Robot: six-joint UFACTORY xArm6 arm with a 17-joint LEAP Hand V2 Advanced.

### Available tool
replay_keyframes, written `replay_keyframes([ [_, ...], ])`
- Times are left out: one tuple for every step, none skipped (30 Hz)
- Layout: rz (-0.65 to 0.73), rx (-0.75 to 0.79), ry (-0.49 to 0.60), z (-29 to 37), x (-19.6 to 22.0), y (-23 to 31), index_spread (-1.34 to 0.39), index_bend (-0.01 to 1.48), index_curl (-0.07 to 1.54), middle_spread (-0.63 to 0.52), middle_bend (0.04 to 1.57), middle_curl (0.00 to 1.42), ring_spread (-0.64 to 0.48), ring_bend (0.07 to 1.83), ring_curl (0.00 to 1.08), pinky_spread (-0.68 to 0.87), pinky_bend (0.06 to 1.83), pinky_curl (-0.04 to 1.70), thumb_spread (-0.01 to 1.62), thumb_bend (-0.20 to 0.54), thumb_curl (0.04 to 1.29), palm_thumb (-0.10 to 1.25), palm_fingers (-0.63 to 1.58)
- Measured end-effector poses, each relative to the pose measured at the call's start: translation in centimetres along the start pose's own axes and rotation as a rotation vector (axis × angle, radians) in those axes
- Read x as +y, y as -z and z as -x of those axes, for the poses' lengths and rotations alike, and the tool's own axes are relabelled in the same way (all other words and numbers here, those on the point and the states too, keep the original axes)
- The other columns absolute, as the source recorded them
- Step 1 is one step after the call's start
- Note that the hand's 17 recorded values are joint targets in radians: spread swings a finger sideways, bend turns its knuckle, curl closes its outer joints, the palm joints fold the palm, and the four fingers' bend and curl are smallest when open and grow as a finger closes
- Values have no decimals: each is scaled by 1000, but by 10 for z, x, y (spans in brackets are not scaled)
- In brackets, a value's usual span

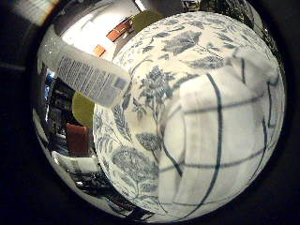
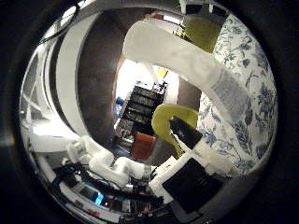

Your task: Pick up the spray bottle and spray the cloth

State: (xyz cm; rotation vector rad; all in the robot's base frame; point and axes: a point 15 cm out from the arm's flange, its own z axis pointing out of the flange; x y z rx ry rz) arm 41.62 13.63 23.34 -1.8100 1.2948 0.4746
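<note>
The spray bottle (image 2: 187,58) — white, labelled — was seen close against the palm, above the floral tablecloth (image 1: 140,154); whether the fingers (image 2: 196,140) of the hand (image 2: 187,182) were curled round it could not be told. Farther off, the checked cloth (image 1: 220,136) was laid on that tablecloth — well apart from the bottle.

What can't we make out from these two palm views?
- Spray bottle: nozzle and trigger show in neither view, so its aim is unknown.
- Checked cloth: little finger side view only, cut off by the view's edge.
- Hand: thumb side view, grip on bottle unclear.
</note>
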Motion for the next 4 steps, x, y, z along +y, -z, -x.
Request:
replay_keyframes([
  [-1, 7, -1, 1, 0, 3, -244, 165, 343, 82, 238, 360, 166, 363, 271, 364, 332, 338, 1043, -23, 447, 726, 196],
  [-6, 12, -3, 1, -1, 6, -244, 166, 339, 82, 234, 360, 167, 360, 270, 365, 330, 335, 1043, -23, 446, 726, 199],
  [-10, 17, -6, 1, -2, 10, -244, 166, 336, 82, 231, 360, 167, 357, 270, 365, 328, 332, 1043, -23, 446, 727, 202],
  [-11, 22, -11, 0, -2, 12, -244, 165, 333, 82, 230, 361, 167, 354, 269, 365, 327, 329, 1043, -23, 446, 727, 205],
])
